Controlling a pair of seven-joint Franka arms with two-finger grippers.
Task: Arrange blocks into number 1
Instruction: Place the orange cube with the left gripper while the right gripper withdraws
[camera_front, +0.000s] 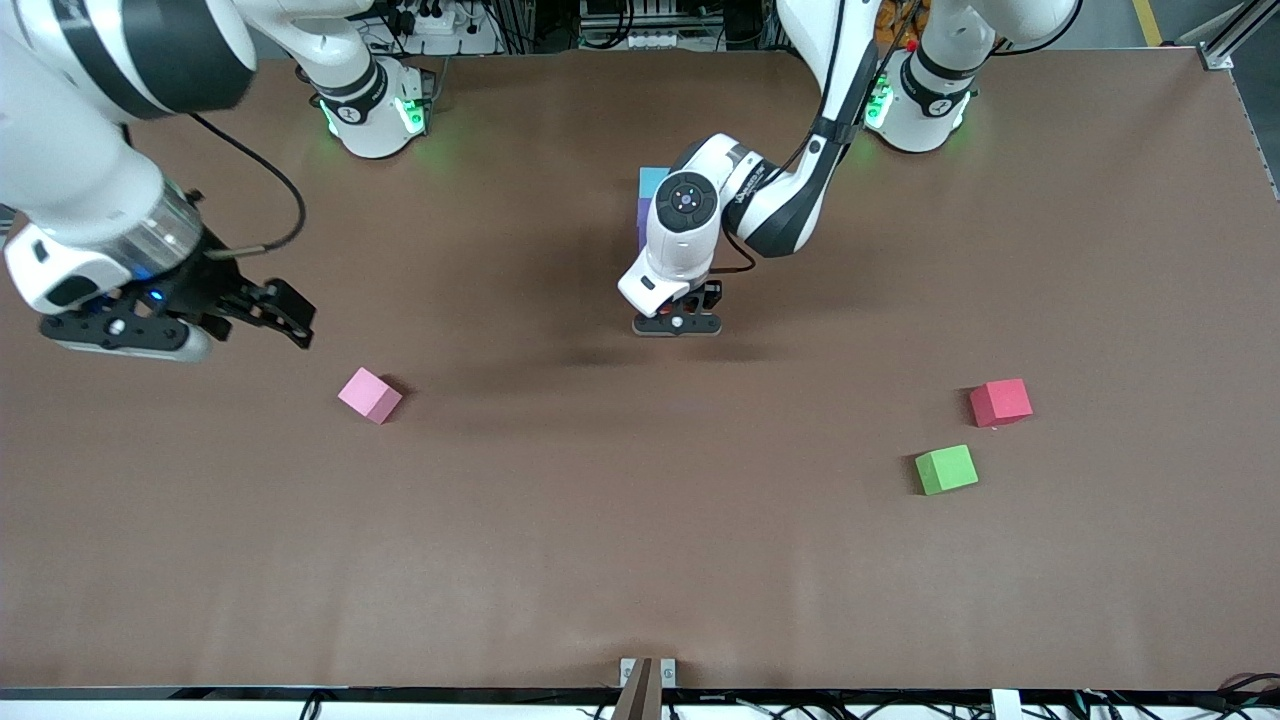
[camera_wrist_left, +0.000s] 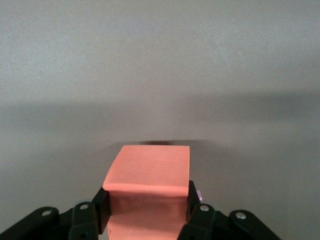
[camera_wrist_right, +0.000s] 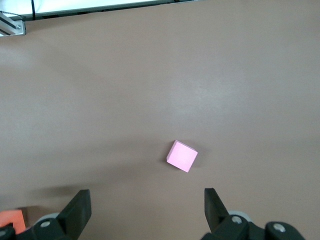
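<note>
Left gripper (camera_wrist_left: 145, 212) clamps orange block (camera_wrist_left: 149, 175) by opposite flat sides, low over table centre, just in front of purple block. Foam likely light, soft: gentle squeeze. Right gripper (camera_wrist_right: 147, 210) wide, empty, hovers near pink block (camera_front: 369, 395).

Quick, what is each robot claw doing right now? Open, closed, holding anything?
Left gripper: closed on the orange block, at mid-table.
Right gripper: open, holding nothing, in the air above the pink block.
</note>
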